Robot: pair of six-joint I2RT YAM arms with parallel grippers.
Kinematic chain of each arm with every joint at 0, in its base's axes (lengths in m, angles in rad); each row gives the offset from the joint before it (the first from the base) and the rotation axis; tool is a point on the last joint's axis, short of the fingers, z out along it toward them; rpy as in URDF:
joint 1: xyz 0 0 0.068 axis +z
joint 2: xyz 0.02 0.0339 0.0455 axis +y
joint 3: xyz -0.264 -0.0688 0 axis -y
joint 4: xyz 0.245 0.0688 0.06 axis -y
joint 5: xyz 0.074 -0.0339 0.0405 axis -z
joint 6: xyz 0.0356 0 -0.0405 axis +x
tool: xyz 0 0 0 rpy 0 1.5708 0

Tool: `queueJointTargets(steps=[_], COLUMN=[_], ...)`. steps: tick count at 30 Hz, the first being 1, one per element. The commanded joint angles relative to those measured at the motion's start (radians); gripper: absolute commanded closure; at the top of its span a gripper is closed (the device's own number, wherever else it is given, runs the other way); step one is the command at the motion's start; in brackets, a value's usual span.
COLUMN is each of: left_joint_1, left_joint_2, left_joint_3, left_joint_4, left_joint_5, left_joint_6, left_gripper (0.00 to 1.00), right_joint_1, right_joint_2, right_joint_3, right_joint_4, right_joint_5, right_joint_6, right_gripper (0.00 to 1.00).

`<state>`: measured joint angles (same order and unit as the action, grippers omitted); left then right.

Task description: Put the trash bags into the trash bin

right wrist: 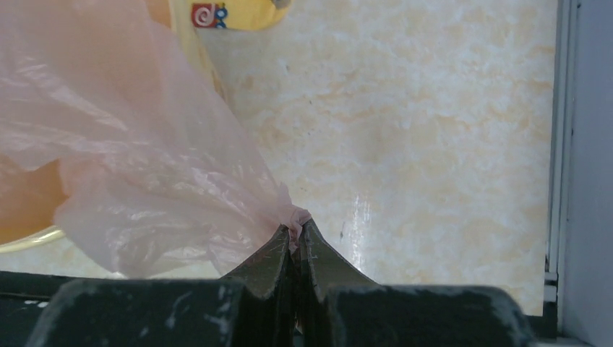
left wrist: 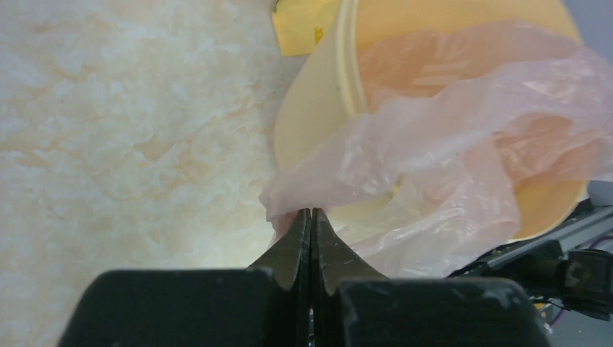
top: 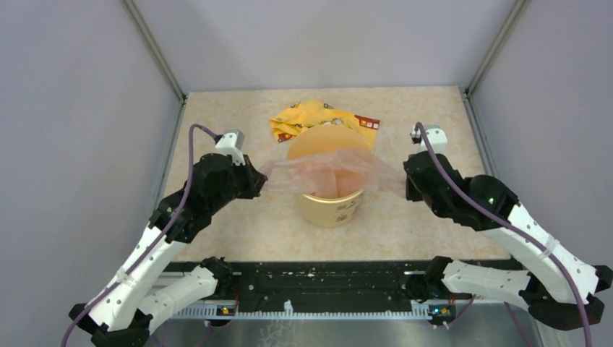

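The pale pink translucent trash bag (top: 334, 172) is stretched across the mouth of the pale yellow trash bin (top: 331, 207) in the middle of the table. Its middle sags into the bin's orange inside. My left gripper (top: 262, 178) is shut on the bag's left edge, left of the bin; the bag (left wrist: 441, 137) and bin (left wrist: 311, 108) show in the left wrist view ahead of that gripper (left wrist: 312, 213). My right gripper (top: 405, 179) is shut on the bag's right edge; in the right wrist view that gripper (right wrist: 295, 230) pinches a bunched corner of the bag (right wrist: 130, 159).
A crumpled yellow printed wrapper (top: 318, 119) lies just behind the bin. Grey walls close the table on the left, back and right. A black rail (top: 325, 278) runs along the near edge.
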<state>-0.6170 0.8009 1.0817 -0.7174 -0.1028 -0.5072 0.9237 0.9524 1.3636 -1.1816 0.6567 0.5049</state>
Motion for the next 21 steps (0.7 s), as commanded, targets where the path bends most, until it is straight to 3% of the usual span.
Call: queueJointTargets(steps=[1, 5, 10, 11, 15, 17, 21], left_joint_1=[-0.005, -0.005, -0.003, -0.003, -0.004, -0.004, -0.003], left_joint_2=[-0.02, -0.02, -0.001, 0.012, 0.044, 0.059, 0.078], left_joint_3=[-0.079, -0.118, -0.057, -0.027, 0.065, 0.092, 0.117], left_joint_4=[-0.029, -0.02, 0.004, 0.003, 0.04, 0.058, 0.1], left_joint_5=[-0.051, -0.058, -0.077, -0.084, -0.054, -0.033, 0.024], left_joint_6=[-0.033, -0.035, 0.015, 0.037, 0.13, 0.16, 0.204], left_gripper=[1.0, 1.0, 1.0, 1.0, 1.0, 1.0, 1.0], right_joint_1=[-0.051, -0.131, -0.134, -0.134, -0.134, -0.134, -0.131], right_joint_2=[-0.046, -0.048, -0.008, 0.002, 0.022, 0.029, 0.049], right_joint_3=[-0.125, -0.21, -0.111, -0.078, 0.049, 0.101, 0.181], right_joint_4=[-0.014, 0.039, 0.047, 0.046, 0.063, 0.074, 0.102], right_joint_5=[-0.021, -0.076, -0.071, -0.066, -0.101, -0.129, -0.22], right_joint_6=[0.071, 0.057, 0.0, -0.019, -0.095, -0.131, -0.206], right_gripper=[1.0, 1.0, 0.99, 0.91, 0.45, 0.38, 0.36])
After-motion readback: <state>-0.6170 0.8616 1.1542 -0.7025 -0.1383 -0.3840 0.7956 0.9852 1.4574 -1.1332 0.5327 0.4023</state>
